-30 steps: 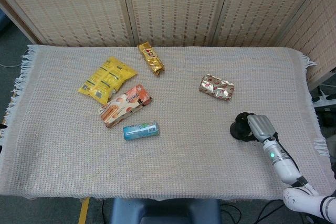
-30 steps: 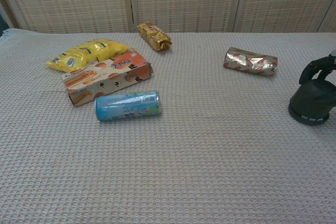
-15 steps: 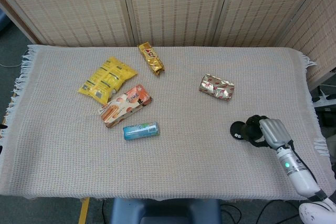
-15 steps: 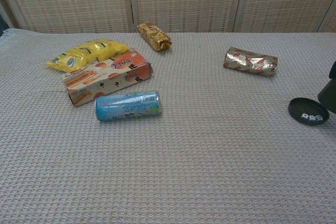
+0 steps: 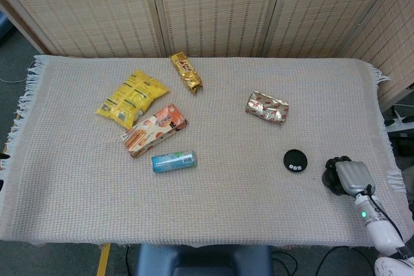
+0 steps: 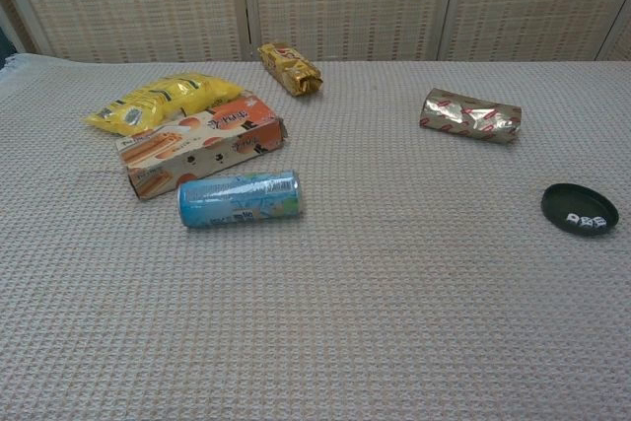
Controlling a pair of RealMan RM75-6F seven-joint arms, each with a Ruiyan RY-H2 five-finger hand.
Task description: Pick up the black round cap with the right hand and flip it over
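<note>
The black round cap (image 5: pixel 295 160) lies flat on the woven cloth at the right side of the table, with three small white dice lying in it. In the chest view the cap (image 6: pixel 579 209) looks like a shallow dish with a raised rim. My right hand (image 5: pixel 343 176) is to the right of the cap, near the table's right front corner, and apart from it. It holds a black cup, and its dark fingers bend loosely downward. The chest view does not show this hand. My left hand just shows at the left edge of the head view.
A silver-red wrapped packet (image 5: pixel 266 107) lies beyond the cap. A blue can (image 5: pixel 173 160), an orange snack box (image 5: pixel 154 129), a yellow bag (image 5: pixel 132 97) and a gold bar (image 5: pixel 185 72) sit on the left half. The table's right edge (image 5: pixel 388 153) is close to my hand.
My right hand lifted the black cup off the cap, which now lies flat on the cloth. The hand drew back to the right and toward the front edge, leaving the chest view.
</note>
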